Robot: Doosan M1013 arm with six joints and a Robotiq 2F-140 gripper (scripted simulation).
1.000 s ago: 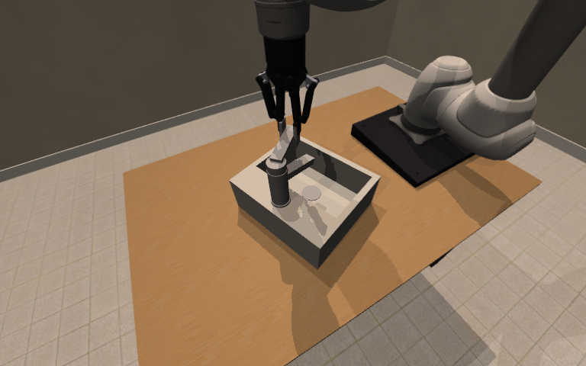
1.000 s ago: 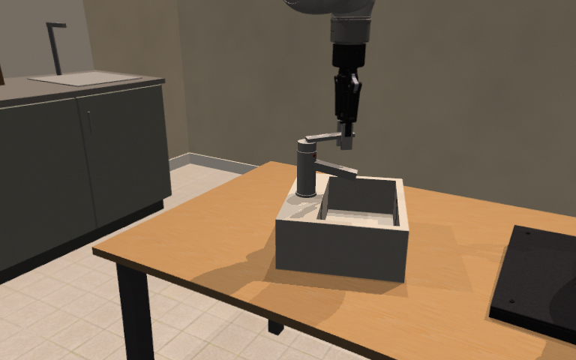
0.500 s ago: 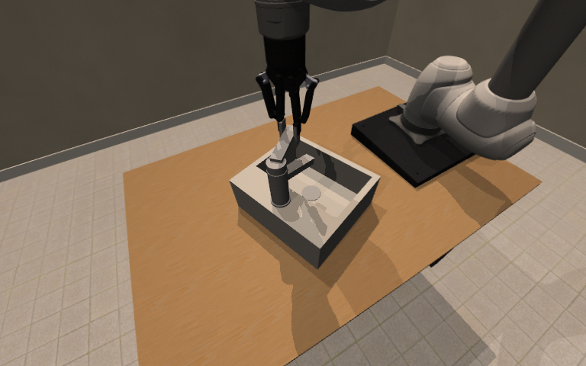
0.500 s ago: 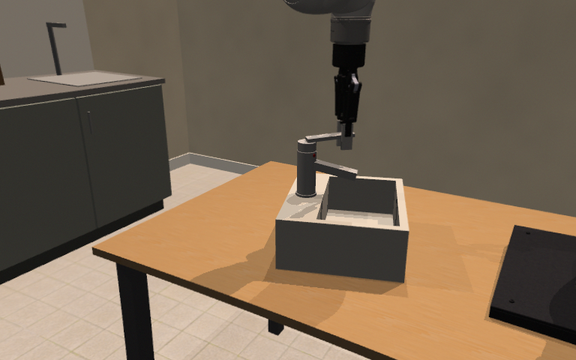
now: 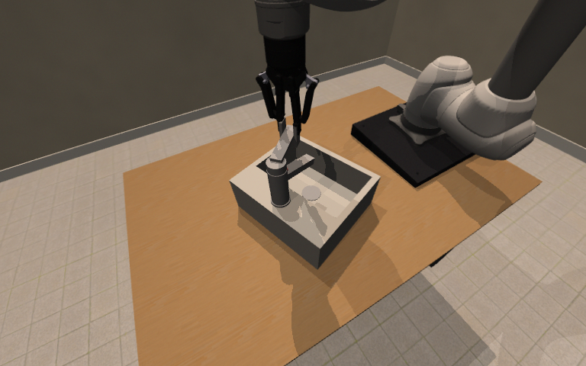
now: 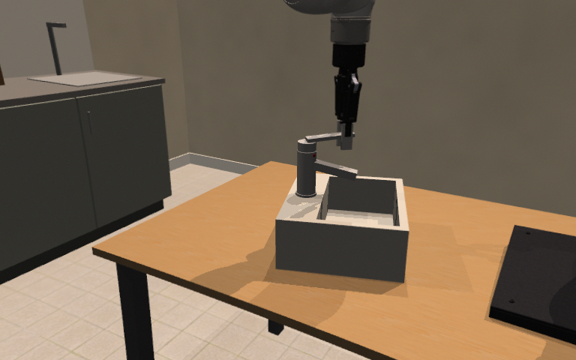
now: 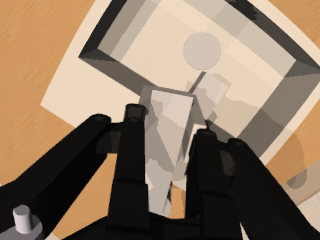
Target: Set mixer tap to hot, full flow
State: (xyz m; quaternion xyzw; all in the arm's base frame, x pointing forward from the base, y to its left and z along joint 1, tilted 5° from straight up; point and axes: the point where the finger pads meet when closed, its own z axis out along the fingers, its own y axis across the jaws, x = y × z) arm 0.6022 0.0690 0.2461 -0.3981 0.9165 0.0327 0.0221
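Observation:
A grey mixer tap (image 5: 278, 181) stands on the rim of a square grey basin (image 5: 304, 198) on the wooden table. Its spout (image 6: 336, 168) reaches out over the basin. The flat lever (image 6: 323, 136) sits on top of the tap body and points out, turned a little away from the spout line and raised slightly. A red dot (image 6: 313, 156) shows on the tap body in the exterior view. My gripper (image 5: 288, 128) hangs straight down from above and is shut on the lever's outer end (image 6: 346, 136). In the wrist view the lever (image 7: 168, 140) lies between the two black fingers.
The arm's black base plate (image 5: 410, 146) sits on the table to the right of the basin. A dark kitchen counter (image 6: 72, 144) with its own sink and tap stands to the left, off the table. A round drain (image 7: 202, 51) lies in the basin floor.

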